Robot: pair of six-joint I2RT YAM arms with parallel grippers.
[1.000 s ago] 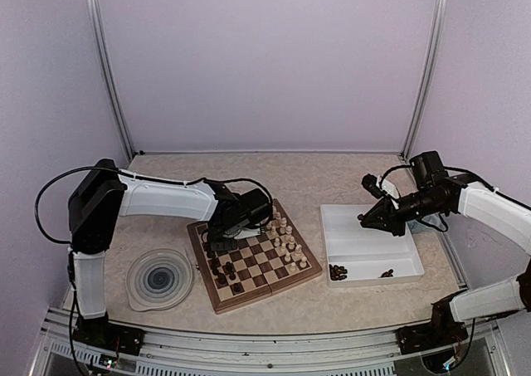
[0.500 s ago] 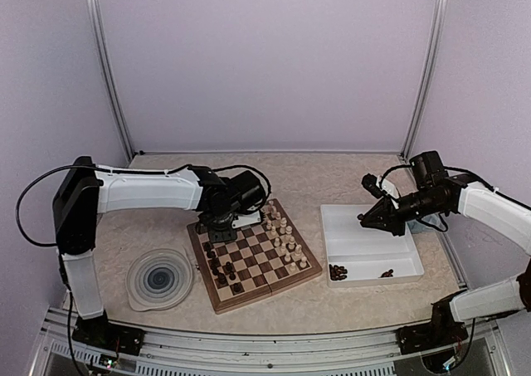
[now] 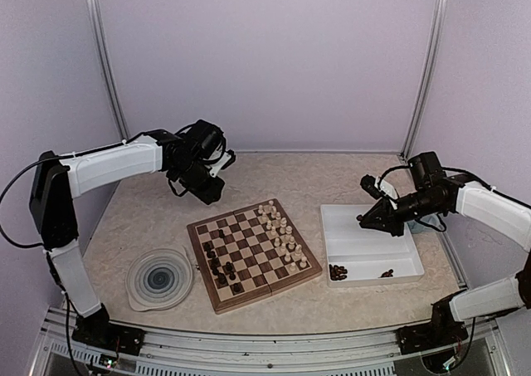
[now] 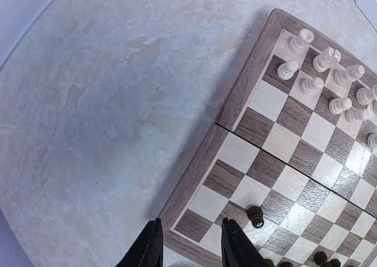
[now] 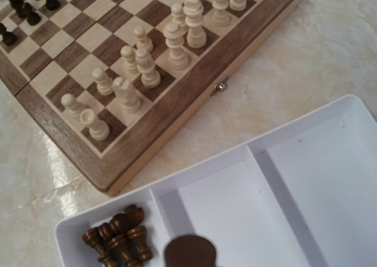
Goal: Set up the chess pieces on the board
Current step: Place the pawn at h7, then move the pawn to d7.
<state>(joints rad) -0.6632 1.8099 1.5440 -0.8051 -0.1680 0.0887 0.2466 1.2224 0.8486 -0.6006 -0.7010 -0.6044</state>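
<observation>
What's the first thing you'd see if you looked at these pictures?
The chessboard in the middle, with cream pieces crowded on its right side and dark pieces on its left. Right of it, a white tray holds a few more dark ones in its near corner, and the right gripper hangs over it, pinching what looks like a dark piece.

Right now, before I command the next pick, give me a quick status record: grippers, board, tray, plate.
left gripper: open, empty, hovering over the board's far-left corner
right gripper: shut, above the tray; holding a dark piece
board: cream pieces on its right side, dark pieces on its left
tray: unplaced dark pieces along its near edge
plate: left of the board
</observation>
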